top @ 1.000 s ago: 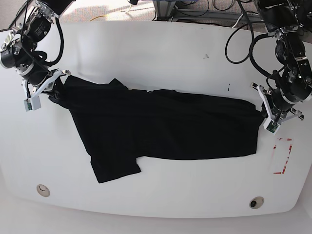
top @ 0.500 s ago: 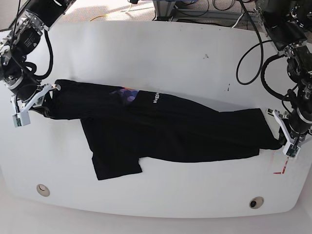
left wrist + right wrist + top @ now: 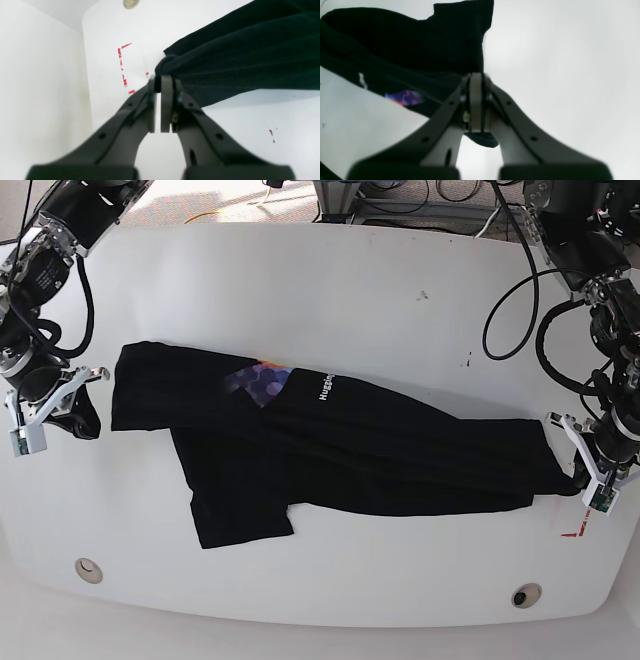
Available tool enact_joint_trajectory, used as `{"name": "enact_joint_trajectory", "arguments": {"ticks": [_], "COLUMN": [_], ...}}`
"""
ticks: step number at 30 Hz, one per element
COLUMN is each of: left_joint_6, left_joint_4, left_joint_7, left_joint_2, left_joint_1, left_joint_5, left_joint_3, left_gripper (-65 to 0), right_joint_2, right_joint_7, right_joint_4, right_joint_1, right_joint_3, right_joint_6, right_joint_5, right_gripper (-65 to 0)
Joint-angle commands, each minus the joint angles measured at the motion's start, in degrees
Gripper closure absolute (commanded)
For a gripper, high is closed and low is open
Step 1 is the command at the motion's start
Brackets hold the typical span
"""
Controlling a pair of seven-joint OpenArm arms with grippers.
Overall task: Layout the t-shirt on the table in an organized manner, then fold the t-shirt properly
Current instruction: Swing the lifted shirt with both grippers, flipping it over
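The black t-shirt [image 3: 340,450] lies stretched across the white table [image 3: 350,280], its purplish neck patch [image 3: 258,380] and white lettering [image 3: 325,387] facing up. One sleeve [image 3: 235,520] sticks out toward the front edge. At the right of the base view my left gripper [image 3: 588,478] is shut on a bunched corner of the t-shirt [image 3: 237,50], pinched at the left gripper's [image 3: 158,82] tips. At the left of that view my right gripper [image 3: 78,402] is shut, just clear of the other end of the t-shirt [image 3: 432,50].
A red tape rectangle [image 3: 122,67] is marked on the table just beyond my left gripper, near the edge. Two round holes [image 3: 88,568] [image 3: 525,593] sit near the front edge. Cables [image 3: 420,205] run behind the table's far edge.
Both grippers have pulled outward, the right one toward the table's left edge, the left one toward the red tape. The t-shirt has stretched longer, and the patch and lettering have come into view.
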State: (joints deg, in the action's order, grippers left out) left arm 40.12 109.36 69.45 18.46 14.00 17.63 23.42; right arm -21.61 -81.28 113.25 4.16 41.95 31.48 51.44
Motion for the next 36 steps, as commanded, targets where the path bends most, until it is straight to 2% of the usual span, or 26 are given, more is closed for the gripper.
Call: {"name": "enact_joint_trajectory", "arguments": {"ticks": [1,5,10,17,19,24,26,29,32,36], "left_joint_6": [-0.12,-0.12,-0.12,-0.12,-0.12,-0.12,-0.12,-0.12,-0.12,-0.12], "left_joint_4": [1.1,1.1,1.1,0.84,0.84,0.92,0.92,0.92,1.01,1.01], "left_joint_7": [-1.19,-1.19,-1.19,-1.19,-1.19,-1.19,-1.19,-1.19,-1.19,-1.19], "left_joint_2": [0.75,-0.13,-1.54,-1.45,-1.36,-1.36,-1.27,-1.27,-1.36,-1.45], "left_joint_1": [1.52,3.8,7.76,10.48,10.48,8.64,8.2,8.02,7.14,6.62], "left_joint_5": [0.0,-0.09,-0.09,-0.35,-0.35,-0.35,-0.35,-0.35,-0.35,-0.35], "left_joint_3": [0.18,0.1,0.1,-2.1,-2.98,-3.33,-3.33,-3.24,-3.24,-3.24], "left_gripper": [-0.4,-0.4,-0.7,-0.7,-0.7,-0.7,-0.7,-0.7,-0.6,-0.6], "right_joint_2": [-1.56,-1.65,-4.99,-5.43,-5.34,-4.9,-3.05,-1.3,0.11,1.78], "right_joint_7": [1.28,1.28,1.28,1.28,1.28,1.28,1.28,1.28,1.28,1.28], "right_joint_4": [0.73,0.37,-1.74,-3.85,-4.28,-5.87,-5.87,-5.87,-6.75,-10.17], "right_joint_1": [2.12,5.29,9.95,11.79,11.18,7.4,5.9,4.06,3.18,2.3], "right_joint_3": [0.2,-0.59,-5.08,-5.69,-5.69,-5.6,-5.69,-6.04,-8.06,-11.14], "right_joint_6": [-0.06,-0.23,-0.32,-0.32,-0.32,-0.41,-0.5,-0.5,-0.5,-0.5], "right_joint_5": [0.91,0.74,0.74,0.74,0.74,0.03,-0.14,-0.14,-0.14,-0.23], "right_gripper": [-1.4,-1.4,-1.4,-2.4,-5.5,-26.2,-35.5,-43.9,-47.9,-48.2]}}
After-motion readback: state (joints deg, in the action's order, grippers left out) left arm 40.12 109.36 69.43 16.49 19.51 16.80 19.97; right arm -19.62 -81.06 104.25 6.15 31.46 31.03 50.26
